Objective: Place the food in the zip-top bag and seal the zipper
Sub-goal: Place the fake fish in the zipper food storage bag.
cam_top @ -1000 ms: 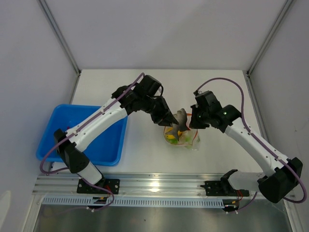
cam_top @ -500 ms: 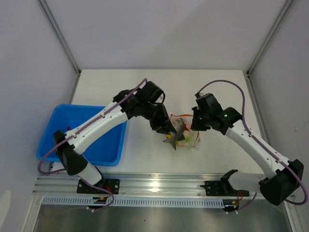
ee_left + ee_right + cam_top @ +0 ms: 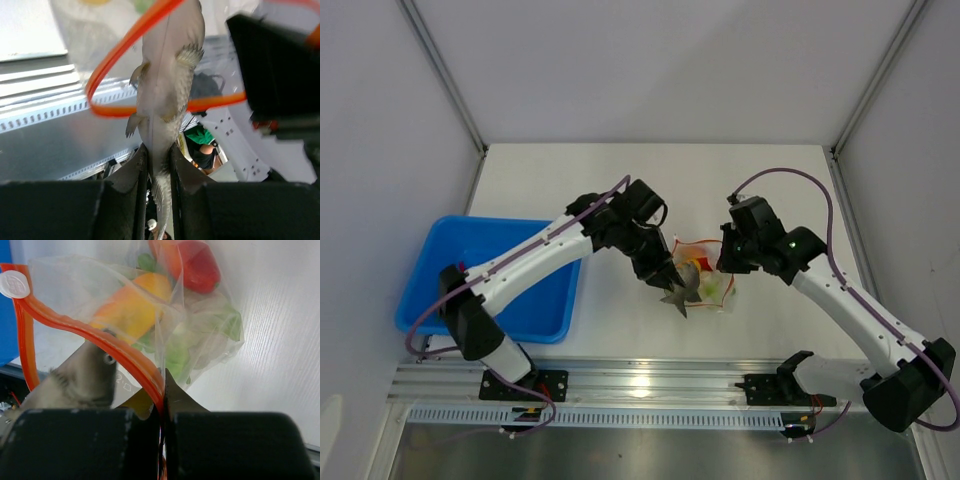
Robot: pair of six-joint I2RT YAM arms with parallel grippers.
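The clear zip-top bag lies at the table's middle with its mouth held open. It holds a yellow piece, a red fruit and green bits. My left gripper is shut on the tail of the grey fish. The fish's head reaches through the loop of the red-orange zipper. My right gripper is shut on the zipper strip at the bag's mouth edge and holds it up. A white tab sits on the strip's end.
The blue tray stands at the left, under my left arm. The aluminium rail runs along the near edge. The two grippers are close together over the bag.
My left gripper has moved toward the near edge and down with the fish, bringing its head from above the bag into the bag's mouth. The right gripper has barely moved.
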